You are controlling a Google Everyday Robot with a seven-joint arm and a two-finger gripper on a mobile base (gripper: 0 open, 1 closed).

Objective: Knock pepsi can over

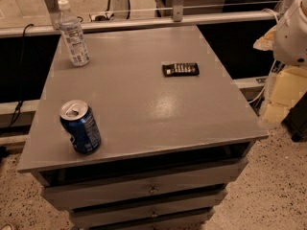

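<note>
The pepsi can (80,127) is a small blue can with a silver top and white markings. It stands upright near the front left corner of the grey cabinet top (144,104). A white rounded part of my arm (292,30) shows at the right edge, beyond the cabinet's right side and far from the can. My gripper is in view.
A clear plastic water bottle (73,34) stands upright at the back left corner. A black remote-like object (181,69) lies at the back right of the top. Drawers (152,189) sit below the top. My cream-coloured gripper fingers hang at the right above the speckled floor.
</note>
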